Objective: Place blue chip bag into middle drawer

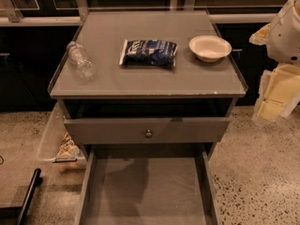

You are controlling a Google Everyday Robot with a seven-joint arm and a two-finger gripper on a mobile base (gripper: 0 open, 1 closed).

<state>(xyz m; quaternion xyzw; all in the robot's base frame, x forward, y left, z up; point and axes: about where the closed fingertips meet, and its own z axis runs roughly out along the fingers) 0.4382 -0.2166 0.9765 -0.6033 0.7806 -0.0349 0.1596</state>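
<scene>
The blue chip bag [149, 52] lies flat in the middle of the grey cabinet top [140, 81], between a bottle and a bowl. The middle drawer [145, 186] is pulled far out at the bottom of the view and shows a plain grey floor with nothing in it. My gripper [274, 97] hangs at the far right edge of the view, beside the cabinet's right side and well apart from the bag. It holds nothing that I can see.
A clear plastic bottle [80, 60] lies left of the bag. A white bowl [210, 47] stands to its right. The drawer above, with a brass knob [148, 133], is slightly out. A clear bin [56, 142] sits on the floor at the left.
</scene>
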